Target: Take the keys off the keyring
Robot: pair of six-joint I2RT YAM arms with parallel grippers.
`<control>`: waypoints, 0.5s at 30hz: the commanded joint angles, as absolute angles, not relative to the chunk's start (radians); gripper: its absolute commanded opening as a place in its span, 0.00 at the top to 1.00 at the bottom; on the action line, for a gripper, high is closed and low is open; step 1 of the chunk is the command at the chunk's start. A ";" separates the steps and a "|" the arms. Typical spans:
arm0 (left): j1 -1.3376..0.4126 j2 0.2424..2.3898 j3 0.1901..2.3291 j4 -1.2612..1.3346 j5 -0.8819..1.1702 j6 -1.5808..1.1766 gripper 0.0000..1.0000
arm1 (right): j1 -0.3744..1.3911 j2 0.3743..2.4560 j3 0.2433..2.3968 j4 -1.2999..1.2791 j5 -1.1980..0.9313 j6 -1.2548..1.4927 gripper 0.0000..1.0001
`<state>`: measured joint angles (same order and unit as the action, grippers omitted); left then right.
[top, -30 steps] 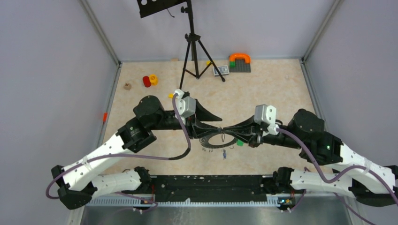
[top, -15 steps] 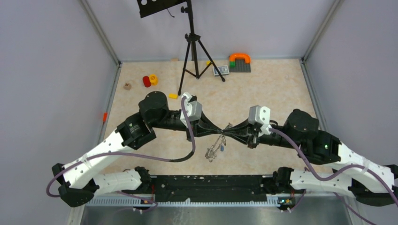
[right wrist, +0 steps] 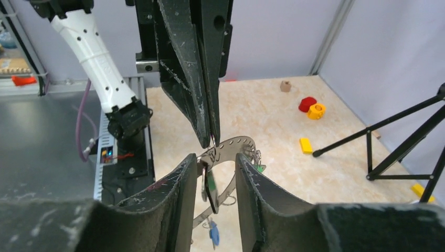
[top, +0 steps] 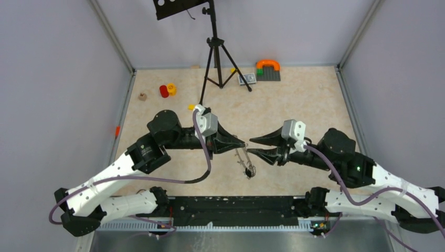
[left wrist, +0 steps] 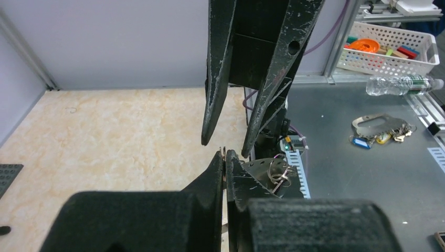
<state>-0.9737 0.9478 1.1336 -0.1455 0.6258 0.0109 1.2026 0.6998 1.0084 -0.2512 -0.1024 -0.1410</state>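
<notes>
Two grippers faced tip to tip above the table. Left gripper (top: 240, 143) was clenched on the keyring (right wrist: 239, 142) rim, ring hanging edge-on just below its tips. Right gripper (top: 250, 146) stood released, jaws straddling the ring. Step looked like singling out a key; next the right must pinch one. Keys (right wrist: 209, 184) bunched between its fingers, count unreadable

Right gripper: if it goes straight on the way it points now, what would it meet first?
Most likely the keyring, hanging from the shut left gripper directly ahead of the open right gripper. The left gripper itself is just beyond; exact depth is unclear.
</notes>
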 commanded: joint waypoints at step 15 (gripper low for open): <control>-0.978 0.903 1.081 0.044 0.520 -0.061 1.00 | 1.209 0.611 0.874 -0.040 -0.022 -0.018 0.60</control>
